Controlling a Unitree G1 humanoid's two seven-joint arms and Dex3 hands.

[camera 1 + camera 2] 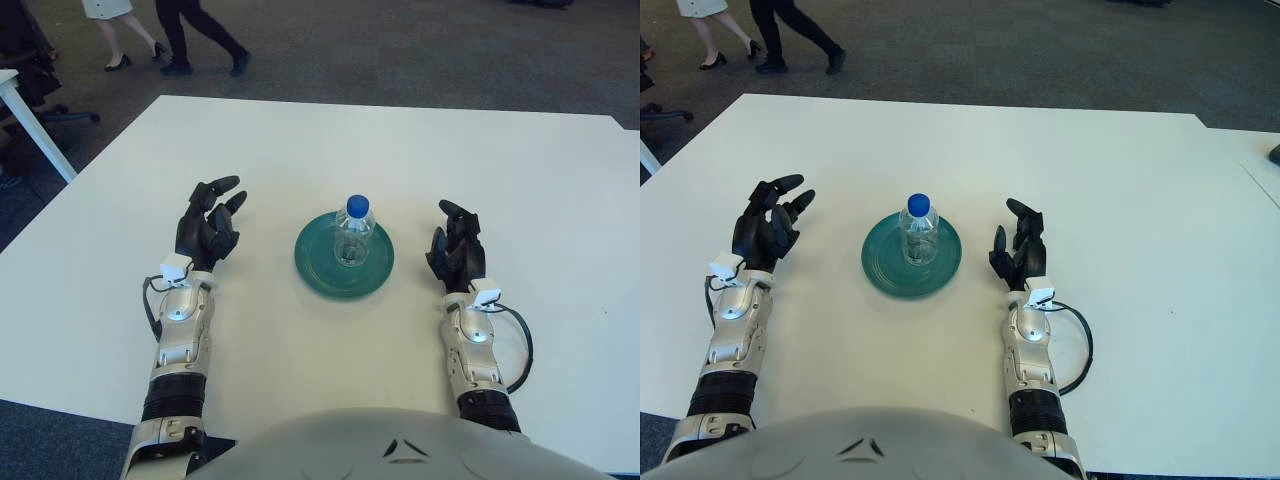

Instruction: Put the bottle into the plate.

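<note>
Bottle [352,228] upright in plate [318,271]; left hand [207,232], right hand [455,254] relaxed, holding nothing.

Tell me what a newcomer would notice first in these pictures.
A clear bottle with a blue cap stands upright in a green plate at the middle of the white table. The left hand shows left of the plate and the right hand right of it, both clear of it and holding nothing. Beyond the table's far left corner, people's legs cross the dark carpet.
</note>
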